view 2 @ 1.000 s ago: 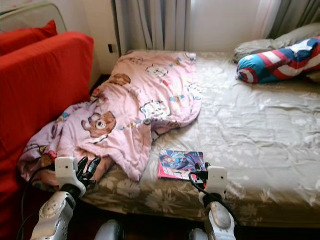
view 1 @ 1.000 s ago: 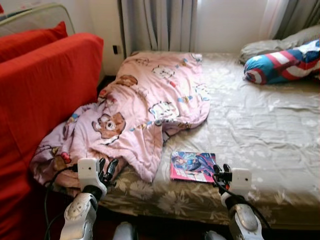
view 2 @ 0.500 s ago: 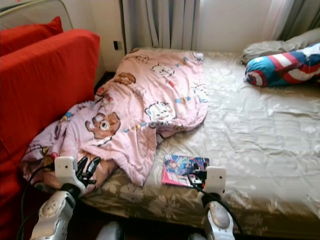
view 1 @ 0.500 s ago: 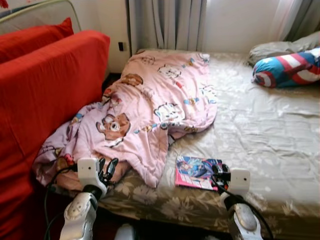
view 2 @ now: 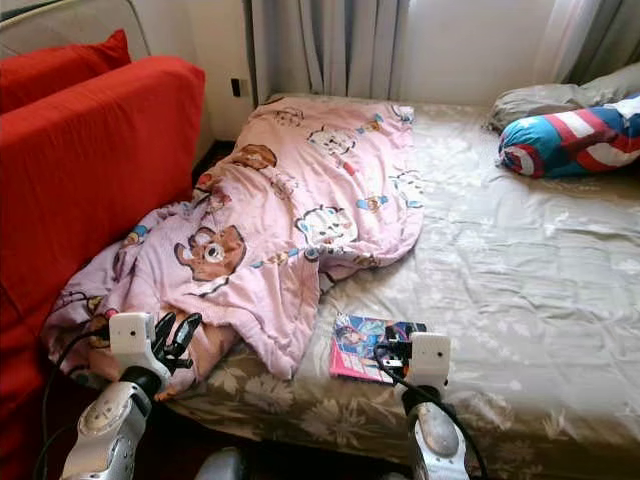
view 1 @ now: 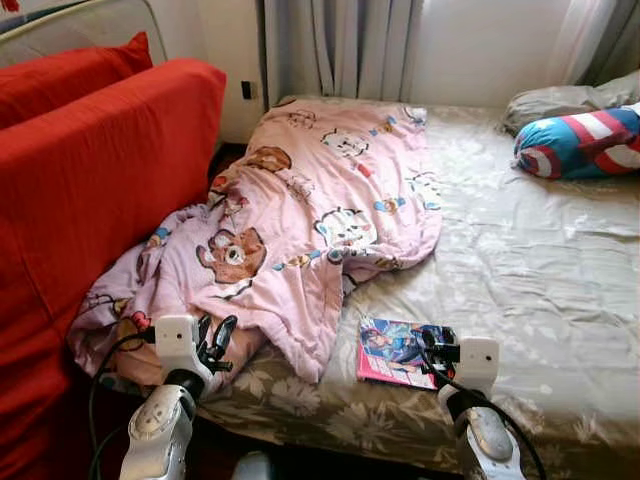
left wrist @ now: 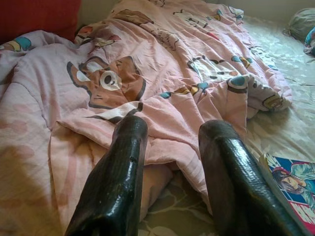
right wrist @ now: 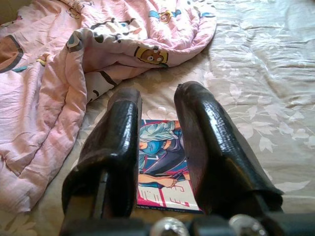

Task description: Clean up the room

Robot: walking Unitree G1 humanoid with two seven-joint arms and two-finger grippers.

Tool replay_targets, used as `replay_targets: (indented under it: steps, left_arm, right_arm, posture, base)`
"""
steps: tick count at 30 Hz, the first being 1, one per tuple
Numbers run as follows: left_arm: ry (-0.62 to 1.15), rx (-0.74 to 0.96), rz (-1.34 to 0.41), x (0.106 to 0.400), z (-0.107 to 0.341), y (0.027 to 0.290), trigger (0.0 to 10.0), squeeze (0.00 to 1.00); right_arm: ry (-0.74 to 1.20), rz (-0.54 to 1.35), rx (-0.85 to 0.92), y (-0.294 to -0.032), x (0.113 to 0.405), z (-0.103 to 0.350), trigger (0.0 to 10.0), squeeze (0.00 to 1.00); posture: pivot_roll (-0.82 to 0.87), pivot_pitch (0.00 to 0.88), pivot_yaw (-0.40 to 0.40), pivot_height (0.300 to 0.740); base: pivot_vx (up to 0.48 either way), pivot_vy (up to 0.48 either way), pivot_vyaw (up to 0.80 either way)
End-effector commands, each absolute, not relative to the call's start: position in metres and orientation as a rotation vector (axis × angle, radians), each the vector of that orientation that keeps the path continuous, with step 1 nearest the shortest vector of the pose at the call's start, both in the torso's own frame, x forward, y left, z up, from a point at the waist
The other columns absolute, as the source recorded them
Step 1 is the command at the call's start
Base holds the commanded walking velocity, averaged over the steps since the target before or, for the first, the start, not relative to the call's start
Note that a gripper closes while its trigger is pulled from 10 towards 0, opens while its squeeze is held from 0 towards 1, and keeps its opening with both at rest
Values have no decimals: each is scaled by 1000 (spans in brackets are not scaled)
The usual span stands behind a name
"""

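Observation:
A rumpled pink cartoon blanket [view 1: 300,210] covers the left part of the bed and spills over its left edge. A colourful comic book [view 1: 392,350] lies flat on the beige sheet near the bed's front edge, just right of the blanket's lowest corner. My left gripper [view 1: 216,328] is open at the blanket's front hem, fingers pointing at the folds [left wrist: 147,59] with nothing between them. My right gripper [view 1: 437,345] is open and hovers at the book's right edge. In the right wrist view the book [right wrist: 160,162] lies below and between the gripper's fingers [right wrist: 123,128].
The bed [view 1: 540,260] with a beige flowered sheet stretches to the right. A shield-pattern bolster [view 1: 580,140] and a grey pillow [view 1: 560,100] lie at its far right. A red sofa [view 1: 90,170] stands close on the left. Curtains [view 1: 340,45] hang behind.
The whole picture has shifted, so the camera has moved. The bed and book sit a little lower and further right. The book now lies closer to my right gripper. Both grippers stay open.

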State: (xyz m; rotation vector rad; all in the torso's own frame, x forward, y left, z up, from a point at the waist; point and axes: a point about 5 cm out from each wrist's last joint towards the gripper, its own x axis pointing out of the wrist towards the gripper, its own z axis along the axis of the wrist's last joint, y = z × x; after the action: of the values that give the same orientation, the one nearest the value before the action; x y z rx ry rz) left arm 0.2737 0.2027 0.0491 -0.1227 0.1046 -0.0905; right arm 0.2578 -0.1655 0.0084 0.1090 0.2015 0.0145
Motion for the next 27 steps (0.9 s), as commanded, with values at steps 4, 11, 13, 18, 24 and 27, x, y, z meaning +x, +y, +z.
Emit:
replay_targets:
  steps: [4, 11, 13, 18, 24, 27]
  left_arm:
    - [118, -134, -87, 274, 48, 204, 10000, 0]
    - [118, -135, -90, 274, 48, 203, 10000, 0]
    - [118, -135, -90, 274, 48, 203, 10000, 0]
    - [117, -136, -92, 274, 48, 203, 10000, 0]
    - [117, -135, -98, 275, 48, 202, 10000, 0]
    - [115, -135, -100, 275, 48, 201, 10000, 0]
  right_arm:
    - [212, 19, 108, -165, 257, 7, 10000, 0]
    - [215, 24, 112, -164, 256, 6, 10000, 0]
    - [216, 25, 113, -164, 256, 6, 10000, 0]
    - [220, 24, 113, -164, 256, 5, 10000, 0]
    - [217, 26, 111, -164, 257, 6, 10000, 0]
    - [218, 28, 111, -164, 257, 6, 10000, 0]
  posture:
    - [-22, 16, -1, 629]
    - [-20, 15, -1, 629]
    - [-20, 15, -1, 629]
    - [-20, 15, -1, 629]
    - [-22, 11, 1, 629]
    - [-22, 9, 1, 629]
  base:
    - [310, 0, 0]
    - [320, 0, 0]
    - [321, 0, 0]
    - [329, 0, 0]
    - [329, 0, 0]
    - [330, 0, 0]
